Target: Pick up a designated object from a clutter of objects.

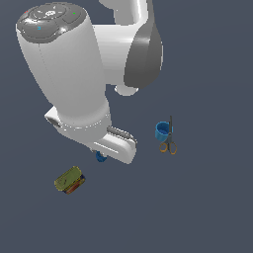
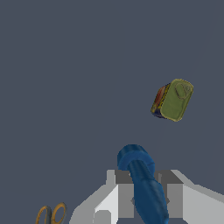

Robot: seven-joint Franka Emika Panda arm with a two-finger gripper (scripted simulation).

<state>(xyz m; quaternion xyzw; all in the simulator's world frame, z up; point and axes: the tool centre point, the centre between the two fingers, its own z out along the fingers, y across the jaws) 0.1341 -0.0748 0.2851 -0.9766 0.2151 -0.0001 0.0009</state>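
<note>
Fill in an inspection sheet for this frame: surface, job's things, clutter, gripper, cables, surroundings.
Surface: plain dark grey-blue floor, no markings seen.
Job's things: dark-blue knob, an elongated piece with a rounded head, sits between the fingers in the wrist view; in the exterior view only a small blue bit shows under the hand.
Clutter: yellow-green can lies apart, toward the exterior view's left. Blue cup and scissors sit together toward the exterior view's right, seemingly touching.
Gripper: gripper has a finger on each side of the knob; contact looks likely, lift cannot be told.
Cables: nothing seen.
Surroundings: nothing seen beyond the arm and floor.
</note>
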